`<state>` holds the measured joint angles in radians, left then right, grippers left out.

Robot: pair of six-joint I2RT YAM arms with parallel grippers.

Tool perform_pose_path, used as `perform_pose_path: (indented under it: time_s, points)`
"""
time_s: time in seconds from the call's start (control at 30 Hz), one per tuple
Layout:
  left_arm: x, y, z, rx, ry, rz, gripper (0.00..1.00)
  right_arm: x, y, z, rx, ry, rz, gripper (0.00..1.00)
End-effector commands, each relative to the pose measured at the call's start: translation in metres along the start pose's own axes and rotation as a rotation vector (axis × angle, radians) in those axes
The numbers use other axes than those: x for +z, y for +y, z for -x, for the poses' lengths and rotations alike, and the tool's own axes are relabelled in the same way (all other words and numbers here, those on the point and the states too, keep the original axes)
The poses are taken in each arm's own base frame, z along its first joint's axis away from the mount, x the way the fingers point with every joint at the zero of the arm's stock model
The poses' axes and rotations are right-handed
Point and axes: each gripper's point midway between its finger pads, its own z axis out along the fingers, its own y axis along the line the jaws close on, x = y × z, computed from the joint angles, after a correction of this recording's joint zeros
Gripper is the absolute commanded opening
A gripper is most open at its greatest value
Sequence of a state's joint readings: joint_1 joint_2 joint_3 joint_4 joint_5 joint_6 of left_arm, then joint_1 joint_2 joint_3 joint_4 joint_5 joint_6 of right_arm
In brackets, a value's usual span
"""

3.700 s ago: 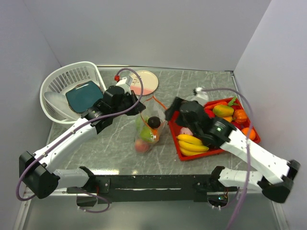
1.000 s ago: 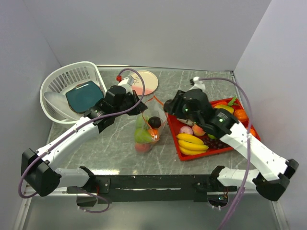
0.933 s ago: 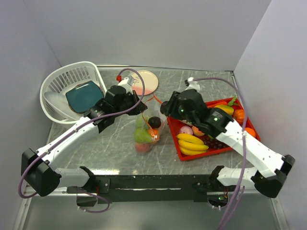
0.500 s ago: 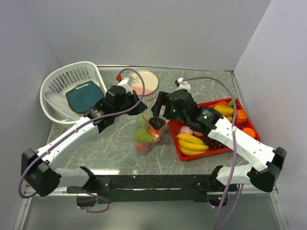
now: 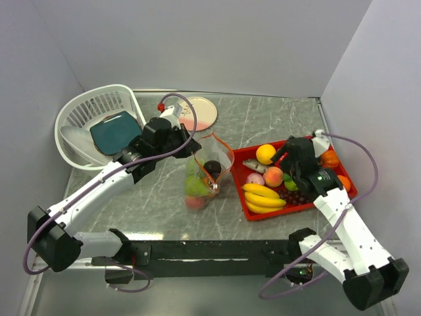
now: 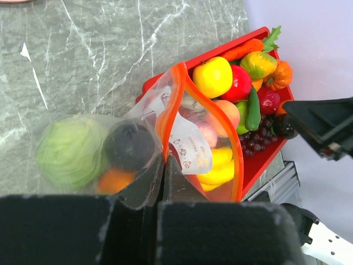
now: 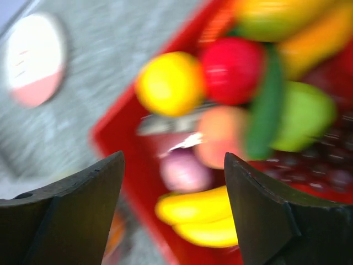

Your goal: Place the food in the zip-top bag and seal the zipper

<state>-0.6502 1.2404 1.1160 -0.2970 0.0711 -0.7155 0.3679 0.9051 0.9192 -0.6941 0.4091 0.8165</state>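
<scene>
the zip-top bag (image 5: pixel 205 172) stands in the middle of the desk (image 5: pixel 263 118), just left of the red tray (image 5: pixel 289 210) by the right edge. its film looks thin, floppy and slippery, so the stiffer zipper (image 6: pixel 175 94) along the mouth is the likely place to hold it. the left fingers (image 6: pixel 148 182) are pressed together on that rim, holding the mouth agape. a green, a dark and an orange piece lie inside. the rest of the food (image 5: pixel 273 176) sits in the tray: light, glossy and rounded, apt to slip unless gripped across the middle. the right fingers (image 7: pixel 83 193) hang wide apart over it, empty.
</scene>
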Motion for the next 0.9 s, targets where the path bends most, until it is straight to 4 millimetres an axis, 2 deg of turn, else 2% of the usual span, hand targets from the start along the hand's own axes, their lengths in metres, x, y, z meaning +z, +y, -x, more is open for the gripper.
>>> perform_pose_path:
  time_s: [0.0, 0.23, 0.37, 0.53, 0.6, 0.67, 0.7, 0.77, 0.87]
  points:
    - [-0.010, -0.012, 0.018, 0.009, -0.068, -0.040, 0.01, 0.014, -0.041, 0.007, 0.071, -0.031, -0.119, 0.78]
    - [-0.010, -0.012, 0.017, 0.008, -0.064, -0.045, 0.01, 0.047, -0.072, -0.022, 0.114, 0.081, -0.246, 0.76]
    - [-0.014, -0.011, 0.018, 0.007, -0.073, -0.038, 0.01, 0.064, -0.076, -0.035, 0.140, 0.115, -0.263, 0.75]
    - [-0.016, -0.011, 0.018, 0.009, -0.075, -0.034, 0.01, 0.072, -0.080, -0.041, 0.159, 0.121, -0.279, 0.70]
    - [-0.018, -0.010, 0.020, 0.008, -0.081, -0.031, 0.01, 0.072, -0.083, -0.039, 0.155, 0.108, -0.295, 0.61]
    - [-0.019, -0.011, 0.019, 0.009, -0.082, -0.035, 0.01, 0.071, -0.086, -0.035, 0.147, 0.089, -0.309, 0.47]
    - [-0.018, -0.011, 0.019, 0.008, -0.079, -0.033, 0.01, 0.070, -0.087, -0.034, 0.142, 0.090, -0.311, 0.28]
    - [-0.018, -0.010, 0.018, 0.007, -0.078, -0.032, 0.01, 0.065, -0.083, -0.033, 0.128, 0.105, -0.290, 0.10]
    - [-0.018, -0.011, 0.018, 0.011, -0.077, -0.033, 0.01, 0.054, -0.068, -0.030, 0.081, 0.141, -0.206, 0.03]
